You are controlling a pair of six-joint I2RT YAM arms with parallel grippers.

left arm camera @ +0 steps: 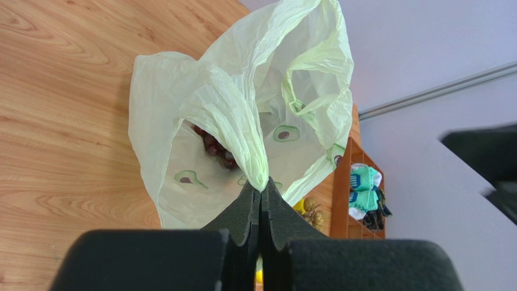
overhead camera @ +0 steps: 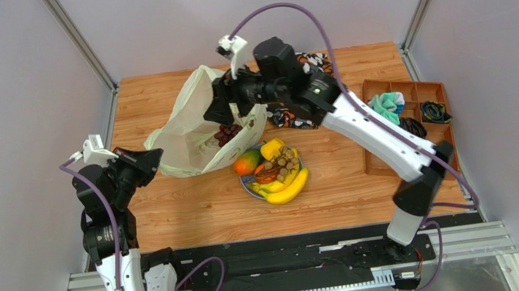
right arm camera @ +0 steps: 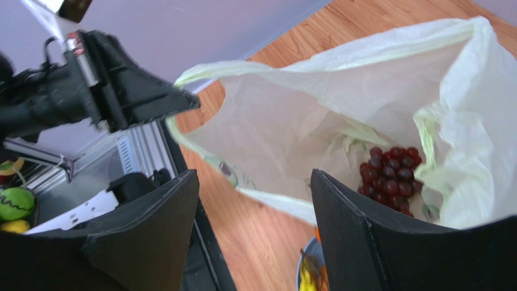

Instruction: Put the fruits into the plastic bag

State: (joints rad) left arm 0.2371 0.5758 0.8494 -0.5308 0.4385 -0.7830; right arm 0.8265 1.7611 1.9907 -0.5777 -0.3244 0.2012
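Found left jaws clenched on a gathered edge of the plastic bag (left arm camera: 243, 91), right jaws released and empty above its mouth. Found dark grapes (right arm camera: 391, 173) inside the bag, other fruits (overhead camera: 274, 170) on a plate (overhead camera: 247, 187) just beside it. Judged likely fault: thin edge slipping, mouth collapsing.

1. On the wooden table (overhead camera: 179, 202): pale plastic bag (overhead camera: 188, 129), mouth facing left, dark grapes (overhead camera: 226, 133) inside.
2. At the bag's left corner: left gripper (overhead camera: 155, 158), tip touching the plastic.
3. Over the mouth: right gripper (overhead camera: 223, 109).
4. Just beside the bag: plate (overhead camera: 248, 187) holding bananas (overhead camera: 288, 188) and mango (overhead camera: 246, 163).
5. Far right: tray (overhead camera: 378, 91) with cloths (overhead camera: 389, 106).
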